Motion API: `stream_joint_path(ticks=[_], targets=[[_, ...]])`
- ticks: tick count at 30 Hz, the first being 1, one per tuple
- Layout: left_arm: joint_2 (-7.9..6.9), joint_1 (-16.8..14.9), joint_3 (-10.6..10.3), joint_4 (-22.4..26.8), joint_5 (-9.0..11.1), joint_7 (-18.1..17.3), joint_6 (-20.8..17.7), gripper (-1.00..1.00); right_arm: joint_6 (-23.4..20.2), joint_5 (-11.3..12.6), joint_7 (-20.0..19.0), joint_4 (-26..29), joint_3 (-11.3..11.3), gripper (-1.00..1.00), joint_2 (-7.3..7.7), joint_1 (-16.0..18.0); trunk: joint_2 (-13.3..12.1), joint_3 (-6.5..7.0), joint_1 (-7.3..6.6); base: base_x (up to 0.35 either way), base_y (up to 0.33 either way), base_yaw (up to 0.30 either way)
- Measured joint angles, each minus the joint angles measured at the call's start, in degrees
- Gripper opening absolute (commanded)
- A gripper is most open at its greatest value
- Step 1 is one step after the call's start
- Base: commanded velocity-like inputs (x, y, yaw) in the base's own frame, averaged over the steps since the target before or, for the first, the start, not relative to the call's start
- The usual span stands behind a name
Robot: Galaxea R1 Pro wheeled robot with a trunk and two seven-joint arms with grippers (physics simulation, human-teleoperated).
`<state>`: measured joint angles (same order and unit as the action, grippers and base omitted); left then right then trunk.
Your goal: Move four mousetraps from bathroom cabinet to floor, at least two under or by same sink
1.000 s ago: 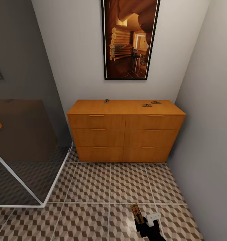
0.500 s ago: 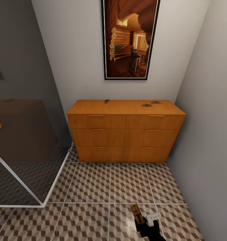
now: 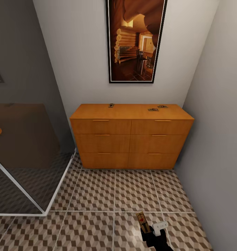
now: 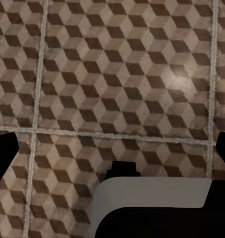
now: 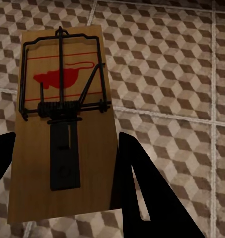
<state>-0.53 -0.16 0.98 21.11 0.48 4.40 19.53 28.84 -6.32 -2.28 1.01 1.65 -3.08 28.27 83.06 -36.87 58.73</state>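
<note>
One mousetrap (image 3: 142,220) clamped in the right gripper (image 3: 148,228) jaws at lower centre-right of the head view, above the bathroom floor (image 3: 97,195); three more mousetraps (image 3: 153,109) left on top of the cabinet (image 3: 130,139) at mid-frame, none seen laid down yet, no sink in sight. Closer in the right wrist view: trap's wire bar and red mouse mark. In the left wrist view, left gripper (image 4: 112,148) jaws apart, empty over tiles.
</note>
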Motion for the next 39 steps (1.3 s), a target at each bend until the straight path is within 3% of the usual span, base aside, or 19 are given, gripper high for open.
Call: stream_joint_path(ticks=[39], targets=[[0.0, 0.0, 0.0, 0.0, 0.0, 0.0, 0.0, 1.0, 0.0, 0.0, 0.0, 0.0, 0.0, -1.0, 0.0, 0.0, 0.0, 0.0, 0.0, 0.0, 0.0, 0.0]])
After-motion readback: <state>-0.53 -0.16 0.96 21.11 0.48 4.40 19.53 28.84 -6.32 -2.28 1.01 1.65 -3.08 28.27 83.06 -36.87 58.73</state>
